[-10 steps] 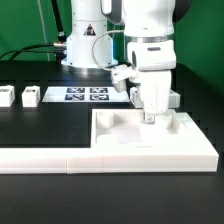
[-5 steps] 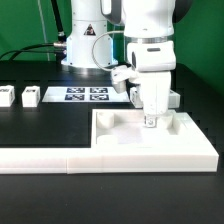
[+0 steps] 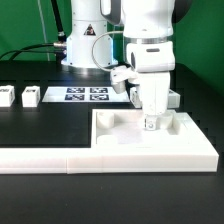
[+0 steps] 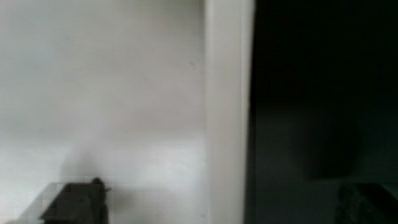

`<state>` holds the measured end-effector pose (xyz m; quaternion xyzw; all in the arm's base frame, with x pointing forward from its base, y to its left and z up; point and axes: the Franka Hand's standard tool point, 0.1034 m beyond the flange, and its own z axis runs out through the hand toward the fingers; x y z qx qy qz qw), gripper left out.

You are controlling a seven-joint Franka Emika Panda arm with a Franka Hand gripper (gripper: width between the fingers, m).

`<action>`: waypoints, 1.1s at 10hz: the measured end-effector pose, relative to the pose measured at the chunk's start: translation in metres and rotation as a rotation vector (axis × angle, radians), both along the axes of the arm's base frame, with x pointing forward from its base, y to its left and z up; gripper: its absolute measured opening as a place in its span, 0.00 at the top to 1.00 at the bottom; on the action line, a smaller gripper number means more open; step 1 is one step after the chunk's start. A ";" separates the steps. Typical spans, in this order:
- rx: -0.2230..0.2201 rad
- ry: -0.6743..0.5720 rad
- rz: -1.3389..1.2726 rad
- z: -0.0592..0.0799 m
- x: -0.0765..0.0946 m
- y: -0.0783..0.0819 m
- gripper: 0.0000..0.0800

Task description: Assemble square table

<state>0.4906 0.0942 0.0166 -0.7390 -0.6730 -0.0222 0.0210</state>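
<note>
The white square tabletop (image 3: 125,140) lies at the exterior view's right, hollow side up, with raised rim and corner posts. My gripper (image 3: 150,121) points straight down over its far rim, fingertips low at the rim. In the wrist view the fingers (image 4: 79,203) stand wide apart with the tabletop's rim (image 4: 228,110) running between them, white tray on one side and black table on the other; nothing is clamped. A small tagged patch shows at the fingertips in the exterior view; I cannot tell what it is. Two white block legs (image 3: 30,97) (image 3: 5,97) stand at the far left.
The marker board (image 3: 86,95) lies behind, near the robot base. The long white border bar (image 3: 45,158) runs along the front, against the tabletop. A white block (image 3: 176,99) sits just behind the gripper on the right. Black table surface (image 3: 50,125) lies between the legs and the bar.
The gripper has opened over the tabletop's far rim since one second ago; since half a second ago the visible finger has moved a little further toward the front.
</note>
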 end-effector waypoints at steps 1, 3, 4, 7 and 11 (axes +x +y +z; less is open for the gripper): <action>-0.002 -0.021 -0.074 0.016 -0.005 0.001 0.19; -0.006 -0.032 -0.182 0.033 -0.017 0.007 0.19; -0.008 -0.038 -0.239 0.042 -0.022 0.010 0.19; -0.007 -0.034 -0.295 0.043 -0.025 0.009 0.19; 0.023 -0.022 -0.726 0.042 -0.040 0.026 0.19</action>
